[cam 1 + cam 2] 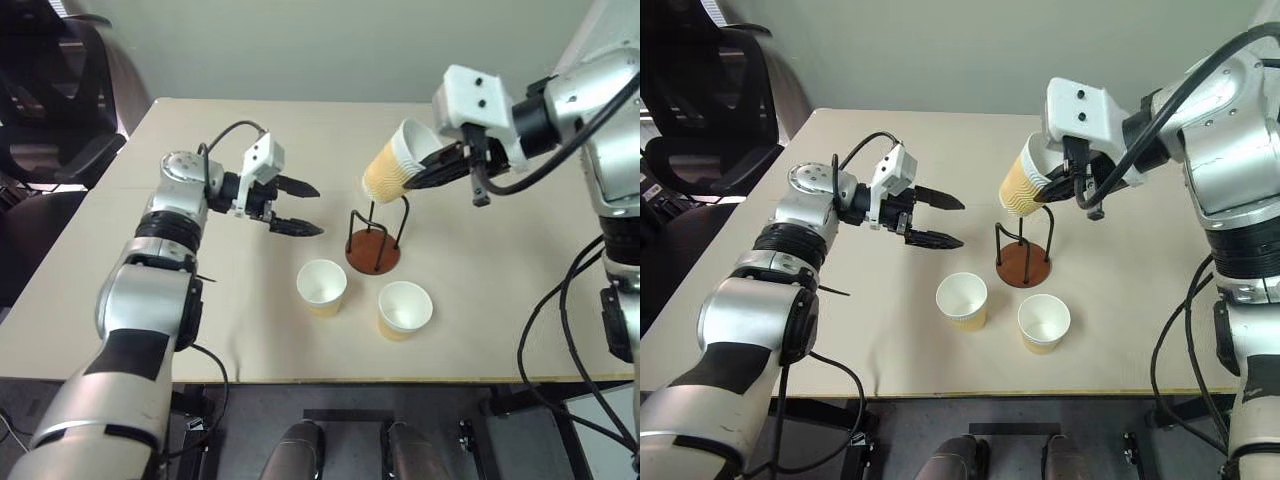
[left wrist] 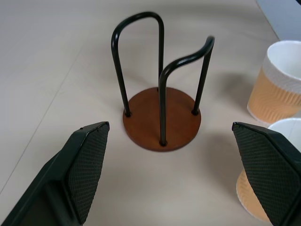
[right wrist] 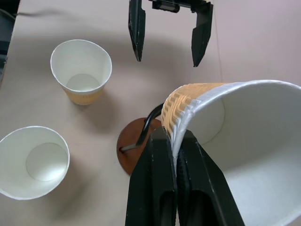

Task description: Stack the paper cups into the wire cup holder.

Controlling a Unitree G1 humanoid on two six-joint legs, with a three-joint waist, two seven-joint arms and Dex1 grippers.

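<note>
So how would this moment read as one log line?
right gripper: shut on paper cup, above wire cup holder | left gripper: open

Table [image 1: 78, 311] — pale beige top, matte, with a faint seam line across it; front edge shows a thin light-wood strip. It runs under and well beyond both pincers on every side.

Wall [image 1: 330, 45] behind the table's far edge, past the pincers: plain, grey-green, unmarked.

Chair [image 1: 710, 110] — black office type with armrest, mesh-like back, standing off the table's corner, out beyond the left pincer.

Floor [image 1: 20, 250] beside that corner is dark.

Light is even and soft, with weak shadows on the tabletop.
</note>
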